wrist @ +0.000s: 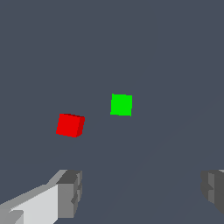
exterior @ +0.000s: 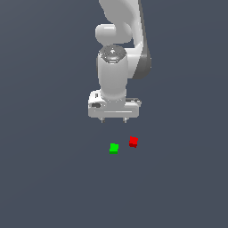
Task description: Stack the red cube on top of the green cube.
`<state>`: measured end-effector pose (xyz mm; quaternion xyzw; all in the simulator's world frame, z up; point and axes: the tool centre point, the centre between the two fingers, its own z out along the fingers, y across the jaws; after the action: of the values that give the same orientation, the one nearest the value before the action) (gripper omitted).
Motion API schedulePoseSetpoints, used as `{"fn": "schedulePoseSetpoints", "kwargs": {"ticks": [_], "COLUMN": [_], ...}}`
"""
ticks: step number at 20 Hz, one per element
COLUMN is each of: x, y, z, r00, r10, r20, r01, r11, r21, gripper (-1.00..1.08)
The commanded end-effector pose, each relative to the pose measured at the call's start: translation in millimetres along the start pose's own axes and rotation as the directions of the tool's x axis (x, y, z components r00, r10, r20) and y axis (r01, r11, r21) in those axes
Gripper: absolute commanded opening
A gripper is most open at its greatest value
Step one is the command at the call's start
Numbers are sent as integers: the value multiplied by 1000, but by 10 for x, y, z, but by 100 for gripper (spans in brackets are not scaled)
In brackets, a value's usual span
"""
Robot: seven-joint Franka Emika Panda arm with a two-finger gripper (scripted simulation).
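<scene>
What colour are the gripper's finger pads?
Dark grey pads on the white gripper, clearest in the wrist view.

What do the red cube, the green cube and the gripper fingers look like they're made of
Red cube: flat, matte colour with one darker shaded side, no texture or gloss; the render leaves the material open. Green cube: same uniform matte look. Gripper fingers: matte grey, ridged pads, perhaps rubber or plastic, on a smooth white body.

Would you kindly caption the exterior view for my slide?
Open gripper poised above the separate red cube and green cube.
</scene>
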<state>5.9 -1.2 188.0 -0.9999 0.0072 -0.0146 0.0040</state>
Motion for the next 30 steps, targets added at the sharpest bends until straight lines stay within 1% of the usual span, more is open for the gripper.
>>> {"fn": "schedulePoseSetpoints", "kwargs": {"ticks": [1,5,10,14,23,30], "x": [0,2,11,29,122,189], "y": [0,-30,-155,-324,-814,-1022], "z": [0,33,170,357,915,1158], "r00": [1000,1000,1000,998,989,982], "r10": [0,5,28,58,149,188], "r20": [0,1,4,8,21,26], "r01": [0,-5,-28,-58,-148,-188], "r11": [1000,1000,1000,998,989,982], "r21": [0,0,-2,-4,-11,-14], "gripper": [100,100,100,100,100,100]}}
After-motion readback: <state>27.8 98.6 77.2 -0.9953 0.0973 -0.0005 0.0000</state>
